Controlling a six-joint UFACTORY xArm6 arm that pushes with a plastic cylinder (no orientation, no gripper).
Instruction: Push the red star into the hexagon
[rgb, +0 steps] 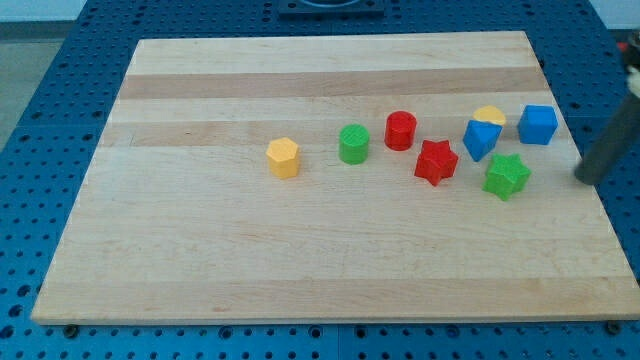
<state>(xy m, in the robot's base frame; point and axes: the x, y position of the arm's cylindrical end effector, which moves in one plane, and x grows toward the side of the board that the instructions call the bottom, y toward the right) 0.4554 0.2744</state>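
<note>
Approach step; no contact yet. The arm has no fingers, only a rod; my tip (583, 178) sits at the frame's right edge, right of the green star (507, 176) and well apart from the red star (436, 162). The red star lies right of centre; the yellow hexagon (284, 157) is left of it, with the green cylinder (354, 144) near the line between the 2. Next move, judged: bring the tip to the red star's right side, then push left, passing below the green cylinder.

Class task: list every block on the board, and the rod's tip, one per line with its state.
red star: flat, untouched
yellow hexagon: alone, left
green cylinder: upright
red cylinder: upright
green star: flat
blue blocks: resting
yellow block: partly hidden
my tip: right of all blocks
</note>
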